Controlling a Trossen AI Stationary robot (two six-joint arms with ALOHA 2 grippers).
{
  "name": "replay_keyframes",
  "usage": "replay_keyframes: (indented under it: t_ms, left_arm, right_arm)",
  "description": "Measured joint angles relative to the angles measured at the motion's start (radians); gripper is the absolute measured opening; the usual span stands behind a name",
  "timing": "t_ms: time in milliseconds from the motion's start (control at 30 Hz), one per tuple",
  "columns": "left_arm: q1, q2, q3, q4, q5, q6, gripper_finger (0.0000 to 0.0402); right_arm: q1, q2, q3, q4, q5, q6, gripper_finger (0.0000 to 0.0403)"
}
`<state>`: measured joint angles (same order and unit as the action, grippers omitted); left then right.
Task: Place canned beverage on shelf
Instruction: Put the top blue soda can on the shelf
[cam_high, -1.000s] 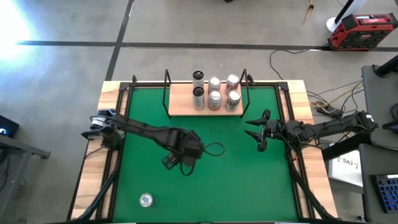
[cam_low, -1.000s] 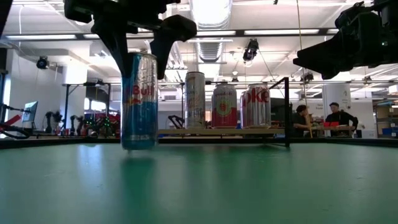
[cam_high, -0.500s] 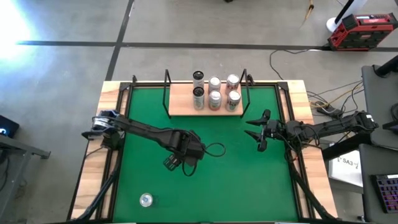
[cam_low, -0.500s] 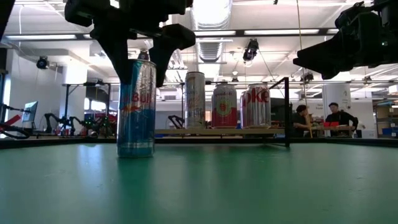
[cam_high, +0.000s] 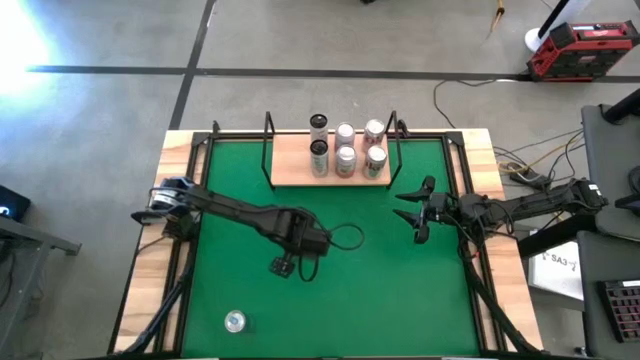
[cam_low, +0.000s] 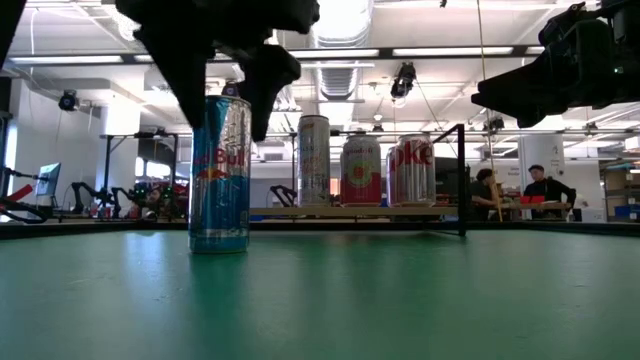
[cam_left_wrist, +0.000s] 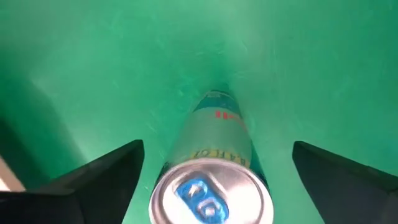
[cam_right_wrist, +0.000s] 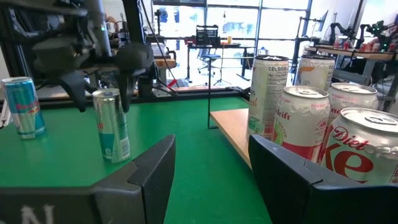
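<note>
Two arms reach over the green counter (cam_high: 380, 300), and the left gripper (cam_high: 282, 266) hangs straight above a tall blue and silver can (cam_low: 220, 173) that stands upright on the green surface near the middle, well apart from the shelf (cam_high: 290, 170). In the left wrist view the can's silver top (cam_left_wrist: 211, 191) sits between the two dark fingers (cam_left_wrist: 106, 174), which are spread wide with clear green showing on either side of it, so the gripper is open around the can and not touching it. In the low view the same dark fingers frame the can's upper part, one on each side. The shelf, a light-wood board framed by black rods, lies at the far edge of the counter and carries six cans (cam_high: 346, 157) standing upright in a close cluster; from the right wrist view these include a white slim can (cam_right_wrist: 268, 99) and a can lettered "Diet" (cam_right_wrist: 362, 155). The right gripper (cam_high: 414, 213) waits near the right side of the counter, just in front of the shelf's right end, its fingers held apart and empty. One more can (cam_high: 234, 321) stands alone near the front left of the counter.
</note>
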<state>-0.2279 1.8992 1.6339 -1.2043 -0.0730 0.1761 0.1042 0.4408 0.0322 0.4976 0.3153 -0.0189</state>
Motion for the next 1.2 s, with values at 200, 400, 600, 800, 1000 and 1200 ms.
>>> replay_keyframes:
  t_ms: [200, 400, 600, 800, 1000, 1200]
  left_arm:
    - [0.010, 0.000, 0.122, -0.050, -0.006, -0.250, 0.0386]
    - [0.030, -0.002, 0.253, -0.070, -0.090, -0.752, 0.0383]
    - [0.030, -0.002, 0.283, -0.112, -0.280, -1.286, 0.0383]
    - [0.020, -0.003, 0.229, -0.158, -0.300, -1.513, 0.0383]
    - [-0.047, -0.003, 0.112, -0.157, -0.488, -1.743, 0.0383]
    - [-0.157, -0.003, -0.025, -0.153, -0.757, -2.035, 0.0383]
  right_arm:
    - [0.000, 0.000, 0.000, 0.000, 0.000, 0.000, 0.0194]
    - [0.000, 0.000, 0.000, 0.000, 0.000, 0.000, 0.0194]
    - [0.000, 0.000, 0.000, 0.000, 0.000, 0.000, 0.0194]
    - [0.000, 0.000, 0.000, 0.000, 0.000, 0.000, 0.0194]
    - [0.000, 0.000, 0.000, 0.000, 0.000, 0.000, 0.0194]
    - [0.000, 0.000, 0.000, 0.000, 0.000, 0.000, 0.0194]
